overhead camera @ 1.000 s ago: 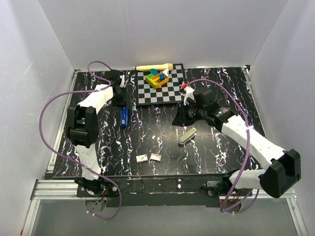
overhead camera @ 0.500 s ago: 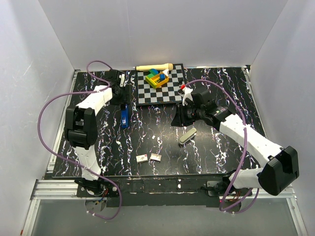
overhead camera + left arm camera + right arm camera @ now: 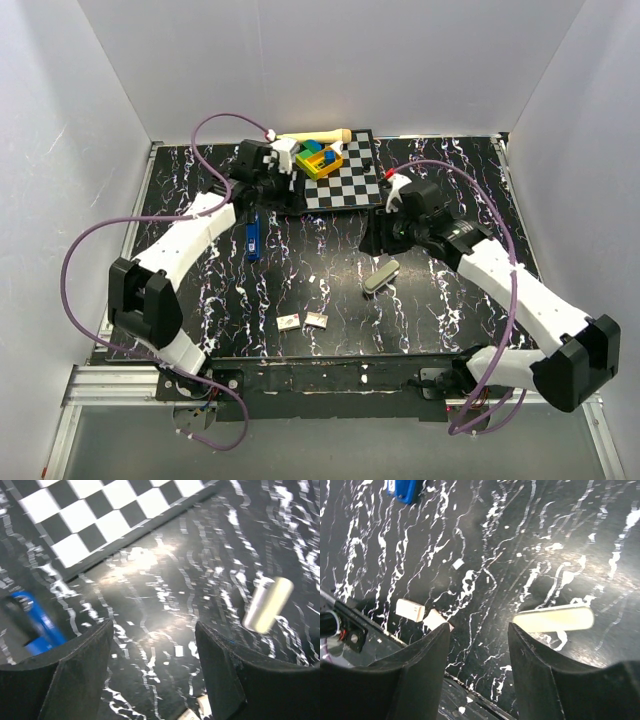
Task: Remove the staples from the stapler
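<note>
1. Nearest the front edge lie two small pale blocks (image 3: pixel 410 609), boxy and light. A careless sweep could, I judge, knock them off the table (image 3: pixel 440 300). Whether they are staple strips I cannot tell.
2. Further in lies a cream-beige bar (image 3: pixel 554 619), smooth and round-ended, flat on the glossy black marbled top. It might skid or flip if one jaw meets it first. My right pincer (image 3: pixel 479 635) hovers above it, spread wide and empty.
3. The stapler (image 3: pixel 253 238), blue plastic with a black end, lies left of centre, well apart from the bar.
4. Beyond it, by the checkerboard (image 3: pixel 100 515), my left pincer (image 3: pixel 154 632) gapes wide, empty.
</note>
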Robot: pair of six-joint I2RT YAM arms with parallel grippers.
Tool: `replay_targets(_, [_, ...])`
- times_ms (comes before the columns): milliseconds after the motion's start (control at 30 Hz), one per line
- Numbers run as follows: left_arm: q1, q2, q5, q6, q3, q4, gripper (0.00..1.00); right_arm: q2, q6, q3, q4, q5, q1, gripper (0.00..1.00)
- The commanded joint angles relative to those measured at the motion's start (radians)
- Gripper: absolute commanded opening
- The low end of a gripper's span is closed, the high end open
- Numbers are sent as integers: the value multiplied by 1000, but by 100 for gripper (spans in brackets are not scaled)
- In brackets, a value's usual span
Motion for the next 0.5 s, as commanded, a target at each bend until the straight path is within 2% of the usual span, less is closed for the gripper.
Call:
replay_targets(0, [-78, -92, 97, 0, -40, 69, 67, -86, 35, 13, -68, 124, -42, 60])
replay_targets(267, [-210, -99, 134, -25, -40, 138, 69, -158, 100, 7, -191, 283, -111, 66])
replay_targets(467, [-320, -14, 149, -2, 12, 154, 71, -226, 141, 2, -260, 377, -159, 70])
